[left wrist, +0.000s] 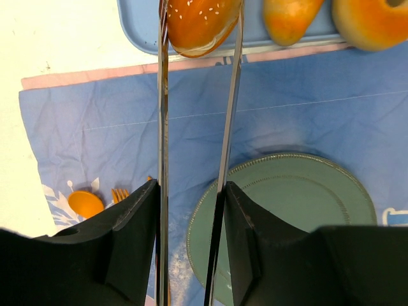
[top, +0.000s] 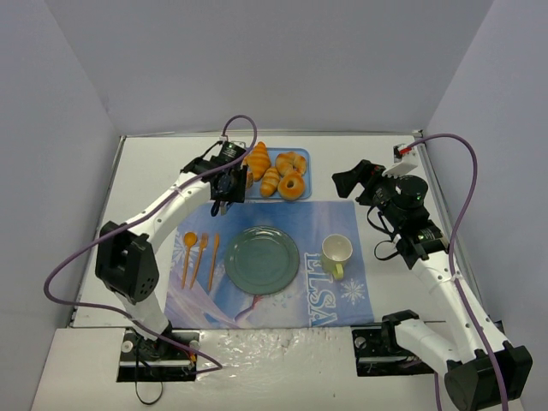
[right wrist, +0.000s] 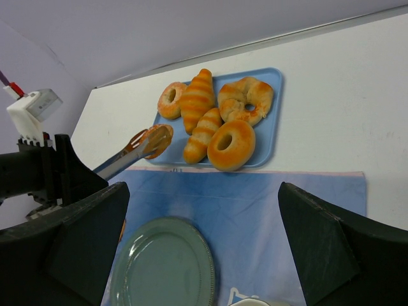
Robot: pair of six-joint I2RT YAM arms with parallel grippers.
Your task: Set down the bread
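Observation:
My left gripper (top: 227,184) (left wrist: 190,197) is shut on a pair of metal tongs (left wrist: 163,127). The tongs' tips pinch the bread (left wrist: 201,22), a small golden-brown bun with seeds on top. It sits over the front left corner of the blue tray (left wrist: 137,25). In the right wrist view, the bread (right wrist: 155,140) sits in the tongs (right wrist: 121,162) at that same corner. The green plate (top: 261,259) (left wrist: 299,204) (right wrist: 162,264) lies empty on the blue mat, nearer than the bread. My right gripper (top: 355,181) (right wrist: 204,255) is open and empty, off to the right above the mat.
The tray (right wrist: 271,121) holds doughnuts (right wrist: 231,145) and croissants (right wrist: 197,99). A cream mug (top: 336,253) stands right of the plate. An orange spoon (left wrist: 85,204), a fork (left wrist: 118,193) and a knife lie left of the plate. White walls enclose the table.

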